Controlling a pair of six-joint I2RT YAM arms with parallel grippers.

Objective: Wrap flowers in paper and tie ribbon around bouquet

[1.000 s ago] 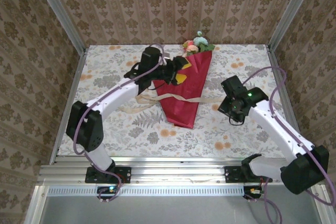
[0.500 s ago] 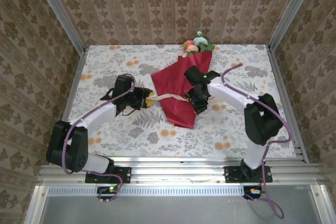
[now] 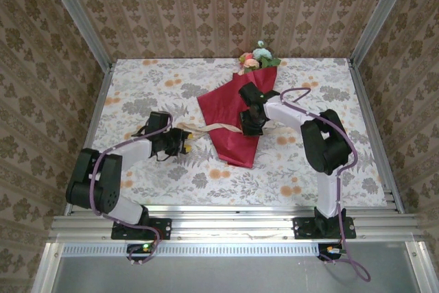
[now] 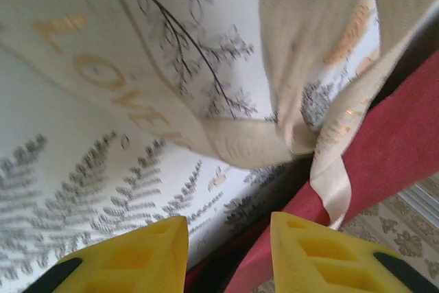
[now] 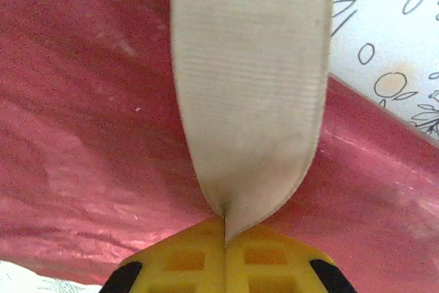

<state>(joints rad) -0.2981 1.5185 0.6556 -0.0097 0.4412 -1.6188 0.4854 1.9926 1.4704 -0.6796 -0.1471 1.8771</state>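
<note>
A: Floral tablecloth [image 3: 137, 87], patterned wallpaper walls [image 3: 226, 5] round it. Mid-table lies the bouquet [image 3: 236, 101], flowers [image 3: 257, 58] at 12 o'clock, cone tip toward 6.

B: Risk first?

A: Red paper [image 3: 226, 111] looks loosely folded, one flap out toward 10 o'clock. IMO if the ribbon [image 3: 209, 128] gets tugged sideways w/o anything pinning the cone, the wrap could open or the whole thing could slide. It's floppy too, so it could slip off the narrow end before a knot forms.

B: Pincers?

A: First the right gripper [image 5: 225, 230]: fingers pressed together, pinching a fold of ribbon just above the red paper, approx cone centre. Then the left gripper [image 4: 228, 223]: at 9 o'clock of the cone, fingers apart w/ a medium gap, nothing btw them. Gold-lettered ribbon lies just ahead on the cloth, beside the paper edge.

B: Stage?

A: Wrap looks done-ish, tie not yet made.
</note>
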